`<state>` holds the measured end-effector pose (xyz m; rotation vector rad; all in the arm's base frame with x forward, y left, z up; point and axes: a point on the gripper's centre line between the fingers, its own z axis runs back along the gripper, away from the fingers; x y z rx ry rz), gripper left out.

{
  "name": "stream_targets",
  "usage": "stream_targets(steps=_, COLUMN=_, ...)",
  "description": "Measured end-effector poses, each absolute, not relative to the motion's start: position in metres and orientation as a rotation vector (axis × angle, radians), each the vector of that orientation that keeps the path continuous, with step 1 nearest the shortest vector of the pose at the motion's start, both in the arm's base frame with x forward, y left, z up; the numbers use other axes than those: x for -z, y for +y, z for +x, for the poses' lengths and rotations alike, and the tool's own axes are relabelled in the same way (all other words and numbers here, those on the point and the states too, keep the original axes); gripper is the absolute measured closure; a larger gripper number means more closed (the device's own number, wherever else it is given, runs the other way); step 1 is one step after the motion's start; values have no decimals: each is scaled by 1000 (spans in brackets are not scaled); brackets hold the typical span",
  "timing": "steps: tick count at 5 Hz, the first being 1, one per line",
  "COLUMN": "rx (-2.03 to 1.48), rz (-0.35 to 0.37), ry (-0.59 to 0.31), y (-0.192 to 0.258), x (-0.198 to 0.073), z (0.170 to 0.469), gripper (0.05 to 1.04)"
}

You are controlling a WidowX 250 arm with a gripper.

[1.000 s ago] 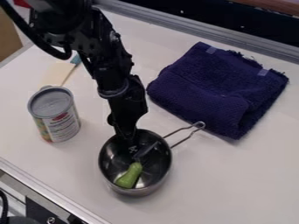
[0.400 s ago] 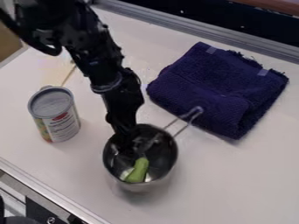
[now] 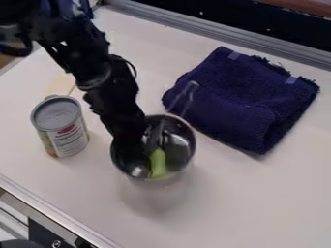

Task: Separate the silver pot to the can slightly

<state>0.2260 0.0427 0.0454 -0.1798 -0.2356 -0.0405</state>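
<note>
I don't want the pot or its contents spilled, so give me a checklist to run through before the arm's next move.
1. Can upright on the table: ok.
2. Gap between pot and can: ok, bare table shows between them.
3. Green item inside the pot: ok.
4. Pot set down: not ok, it looks raised, with its shadow offset below it.
5. Pot handle free of the blue towel: cannot tell, it overlaps the towel from this angle.
6. Gripper firmly holding the pot: cannot tell, the contact is too dark.
</note>
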Motion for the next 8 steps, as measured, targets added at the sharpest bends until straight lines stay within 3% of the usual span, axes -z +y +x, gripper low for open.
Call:
stream_targets(steps=1, rx=-215, rz=-157, ry=-177, y=49, x=-52, z=228, gripper=1023)
stream_targets(steps=2, rx=-357, rz=-125, ry=-174, y=38, x=-46, z=227, gripper=1023)
stream_targets(steps=5, rx=-468, rz=-140, ry=-168, y=-34, x=-29, z=204, gripper=1024)
stream_targets(steps=7, rx=-447, rz=-109, ry=-121, y=-54, x=-1, z=201, gripper=1024)
stream_targets(steps=8, rx=-459, rz=-129, ry=-114, y=-51, x=0, z=207, gripper=1024)
